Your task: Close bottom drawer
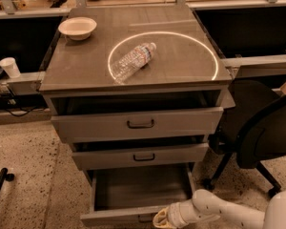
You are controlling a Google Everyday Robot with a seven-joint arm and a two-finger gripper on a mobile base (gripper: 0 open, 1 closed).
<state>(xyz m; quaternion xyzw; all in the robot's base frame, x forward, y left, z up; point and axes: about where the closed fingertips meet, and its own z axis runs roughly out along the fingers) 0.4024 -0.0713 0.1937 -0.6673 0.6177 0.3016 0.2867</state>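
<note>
Gripper (pixel 163 220) at front edge of pulled-out bottom drawer (pixel 110 217)

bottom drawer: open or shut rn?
Open. The bottom drawer sticks out well past the middle drawer above it, its inner floor in plain view. The gripper sits at the front panel's right end.
</note>
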